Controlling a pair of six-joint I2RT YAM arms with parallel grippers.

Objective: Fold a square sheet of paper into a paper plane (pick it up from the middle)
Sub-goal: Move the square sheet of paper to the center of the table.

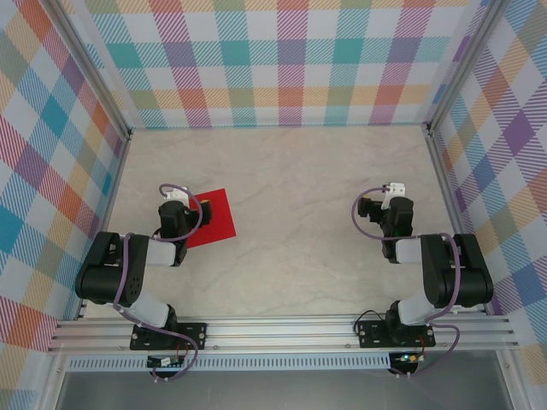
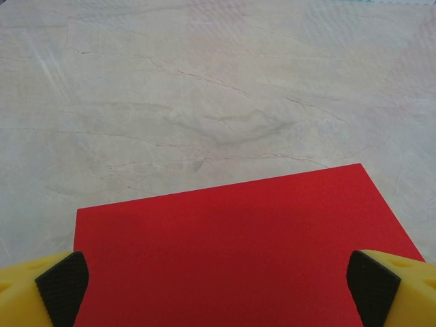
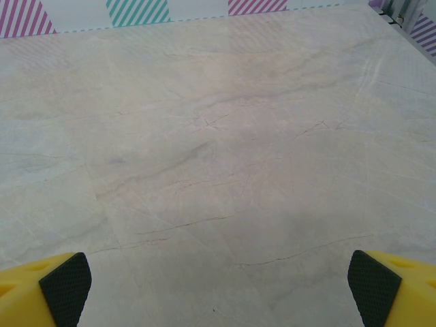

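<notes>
Paper (image 1: 215, 217): plain bright red, unmarked. Table (image 1: 299, 188): beige marble, thin dark veins. Walls (image 1: 282, 51): pastel plaid in teal, orange, purple, pink and yellow on white. Fingers (image 2: 19, 301): yellow; pads (image 2: 63, 285): black, knurled grid. Arms (image 1: 107, 275): black with light grey links; cables (image 1: 126, 260) purple. Rails (image 1: 282, 329): silver.
</notes>
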